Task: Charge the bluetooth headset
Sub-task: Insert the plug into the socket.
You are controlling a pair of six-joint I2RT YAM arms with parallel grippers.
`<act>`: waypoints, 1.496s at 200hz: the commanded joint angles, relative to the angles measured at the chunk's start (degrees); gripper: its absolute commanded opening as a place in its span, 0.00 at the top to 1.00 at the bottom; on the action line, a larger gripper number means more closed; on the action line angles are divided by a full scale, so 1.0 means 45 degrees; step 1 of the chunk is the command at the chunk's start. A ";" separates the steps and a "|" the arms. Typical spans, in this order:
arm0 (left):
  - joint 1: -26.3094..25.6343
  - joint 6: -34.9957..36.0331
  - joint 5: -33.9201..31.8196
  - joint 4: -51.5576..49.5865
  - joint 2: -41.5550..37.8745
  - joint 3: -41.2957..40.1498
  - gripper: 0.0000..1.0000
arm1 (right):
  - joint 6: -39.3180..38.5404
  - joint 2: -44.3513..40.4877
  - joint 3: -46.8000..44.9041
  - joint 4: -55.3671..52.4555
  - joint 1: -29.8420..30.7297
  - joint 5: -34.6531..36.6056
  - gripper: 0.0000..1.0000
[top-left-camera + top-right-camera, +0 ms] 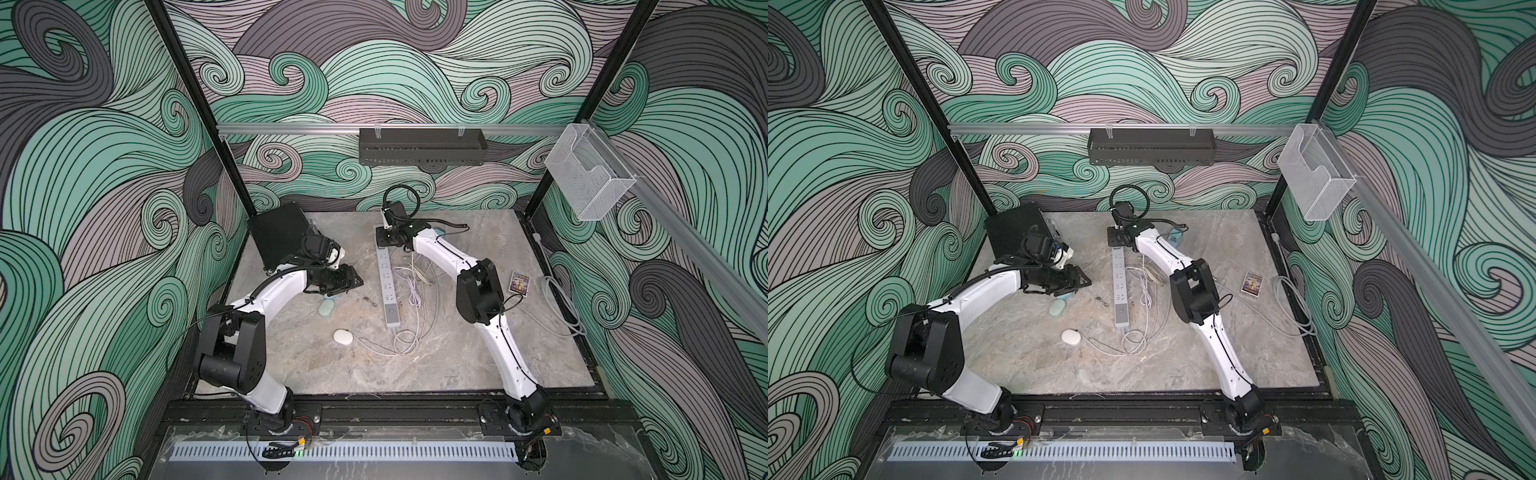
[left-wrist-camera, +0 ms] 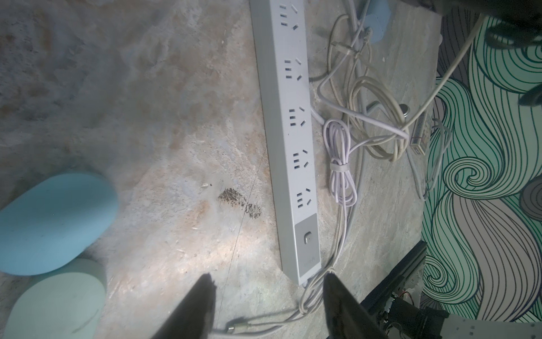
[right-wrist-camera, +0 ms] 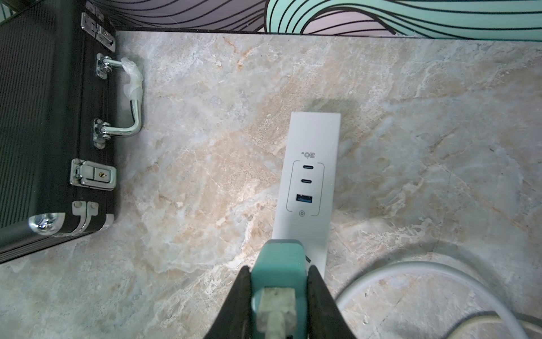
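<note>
Can't tell which oval case holds the headset. The white case (image 1: 343, 337) lies on the table (image 1: 457, 353) toward the front, left of the power strip (image 1: 387, 286), w/ a thin cord running from it to the loops by the strip's near end. The mint case (image 1: 327, 308) sits a bit farther back, & the blue case (image 2: 55, 223) is touching it, partly under the left hand (image 1: 355, 282). The left hand's fingers (image 2: 202, 305) are spread apart over the table, w/ a cord's metal tip (image 2: 234, 327) lying just beside them.

The right hand (image 3: 279, 270) pinches a teal charger block (image 3: 278, 255) w/ a white cord (image 3: 274, 311) plugged into its back. The block hangs over the strip's far end, near the USB ports (image 3: 305, 187); can't tell if it touches.

A tangle of cords (image 1: 411, 282), incl. a tied lilac one (image 2: 340, 164), lies just right of the strip. A black case (image 1: 278, 237) stands at the far left corner, w/ a small printed card (image 1: 519, 284) & a thick grey cord (image 1: 557, 303) near the right edge.
</note>
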 commanded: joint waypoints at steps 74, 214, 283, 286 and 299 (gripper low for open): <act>0.0080 0.0210 0.0198 -0.0029 0.0236 0.0358 0.41 | -0.0130 0.1490 0.0664 -0.2796 0.0269 0.1178 1.00; 0.0078 0.0190 0.0238 -0.0082 0.0467 0.0417 0.41 | 0.0820 0.2952 0.2822 -0.5290 0.0250 0.1499 1.00; 0.0093 0.0156 0.0196 0.0007 0.0406 0.0282 0.41 | 0.1463 0.3291 0.3055 -0.6066 0.0633 0.1693 1.00; 0.0079 0.0157 0.0198 0.0013 0.0406 0.0281 0.42 | 0.1465 0.3360 0.3162 -0.6140 0.0651 0.1704 1.00; 0.0079 0.0199 0.0145 0.0004 0.0400 0.0241 0.41 | 0.1293 0.3668 0.3566 -0.6313 0.0798 0.1900 1.00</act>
